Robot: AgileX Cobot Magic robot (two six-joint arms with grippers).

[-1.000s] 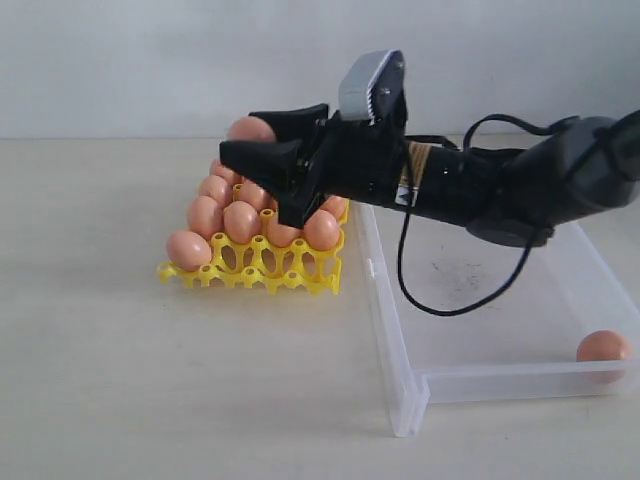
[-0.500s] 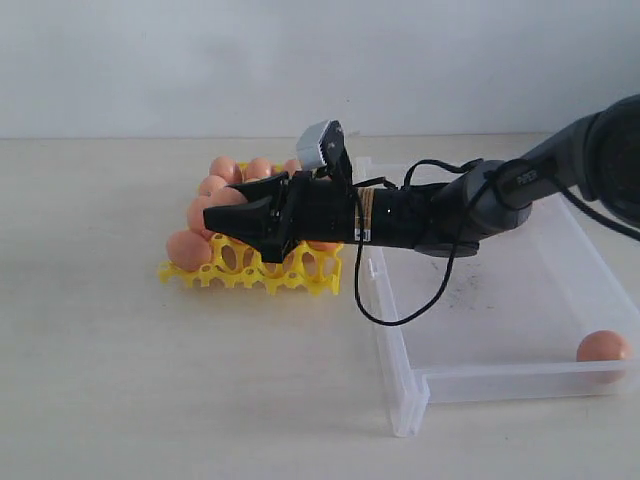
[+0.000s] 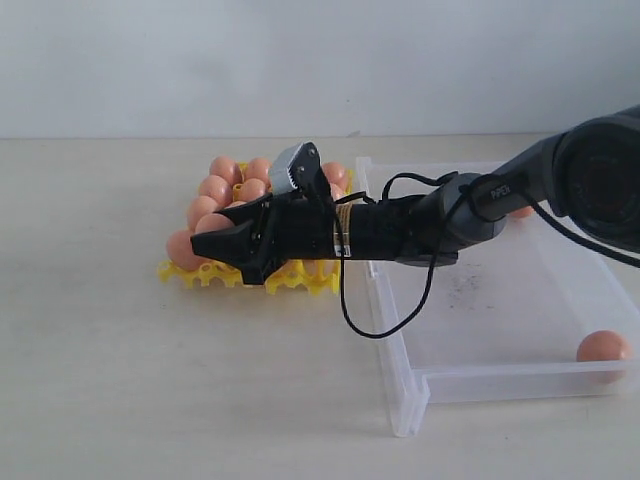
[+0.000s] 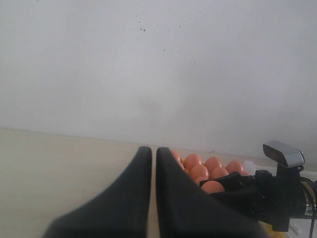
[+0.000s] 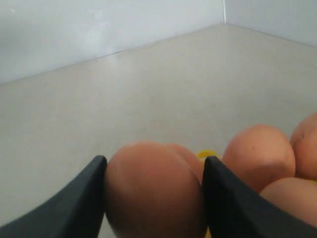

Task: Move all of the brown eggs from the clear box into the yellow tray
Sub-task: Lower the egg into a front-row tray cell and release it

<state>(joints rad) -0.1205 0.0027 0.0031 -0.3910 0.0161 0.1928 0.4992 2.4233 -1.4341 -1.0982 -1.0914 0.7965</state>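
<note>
From outside, my right gripper [image 3: 222,237] hangs over the yellow tray [image 3: 300,280], clamped on a brown egg [image 3: 213,223]. A loose egg [image 3: 603,346] lies in the clear box [image 3: 405,390], in its near corner. The left wrist view shows my left gripper [image 4: 154,163] pressed together, holding nothing. In the right wrist view, the brown egg fills the gap between my fingers [image 5: 84,198].
</note>
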